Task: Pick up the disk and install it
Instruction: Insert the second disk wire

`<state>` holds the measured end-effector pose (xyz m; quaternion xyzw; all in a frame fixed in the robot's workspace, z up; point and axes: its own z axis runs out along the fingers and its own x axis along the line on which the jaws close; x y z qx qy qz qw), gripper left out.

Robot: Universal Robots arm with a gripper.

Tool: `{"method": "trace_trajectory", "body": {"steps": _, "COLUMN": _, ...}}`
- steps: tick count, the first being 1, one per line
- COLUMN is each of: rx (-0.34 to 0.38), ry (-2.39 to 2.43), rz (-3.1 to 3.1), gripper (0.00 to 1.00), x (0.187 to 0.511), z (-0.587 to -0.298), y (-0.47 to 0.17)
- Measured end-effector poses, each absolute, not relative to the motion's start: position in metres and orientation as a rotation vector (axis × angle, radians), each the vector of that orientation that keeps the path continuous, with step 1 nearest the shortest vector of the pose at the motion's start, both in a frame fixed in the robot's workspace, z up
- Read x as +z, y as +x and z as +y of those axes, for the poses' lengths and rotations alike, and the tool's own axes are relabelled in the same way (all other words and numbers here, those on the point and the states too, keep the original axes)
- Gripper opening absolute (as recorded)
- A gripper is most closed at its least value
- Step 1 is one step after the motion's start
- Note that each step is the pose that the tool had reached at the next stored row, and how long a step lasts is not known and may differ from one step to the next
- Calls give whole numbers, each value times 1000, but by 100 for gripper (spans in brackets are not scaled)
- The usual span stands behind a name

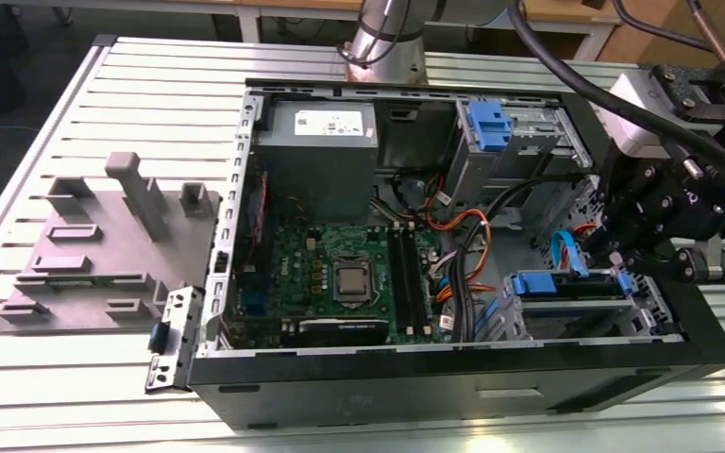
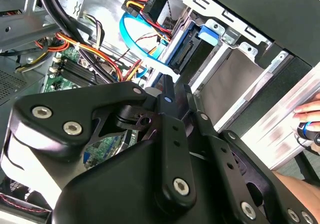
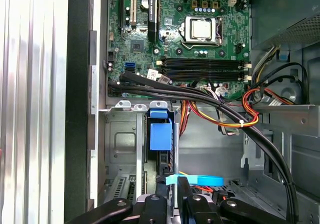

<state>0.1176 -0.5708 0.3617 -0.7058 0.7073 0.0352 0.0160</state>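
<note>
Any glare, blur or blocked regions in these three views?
Exterior view: even light, mild sheen on the slatted table. Second wrist view: the gripper sits close and soft, hiding much of the case; bright washout behind the cables; a hand at the edge is blurred. First wrist view: motherboard sharp, slatted table glares.

Readable text: none.

1. White label [image 1: 333, 121] on the grey power supply box [image 1: 316, 156], at the upper left inside the open computer case [image 1: 463, 373], exterior view. It carries rows of dark print and small marks, all too fine to read.
2. Green motherboard [image 3: 170, 34], first wrist view. Tiny white lettering stands beside its slots, sockets and connectors; no letter or number can be made out.
3. Same motherboard, exterior view, at 6 o'clock from the power supply box: no legible print.
</note>
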Motion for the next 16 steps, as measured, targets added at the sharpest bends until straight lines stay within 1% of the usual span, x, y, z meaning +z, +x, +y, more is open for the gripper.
{"method": "trace_trajectory", "body": {"steps": 16, "rx": 110, "ry": -2195, "rz": 2200, "gripper": 24, "x": 362, "z": -571, "y": 126}}
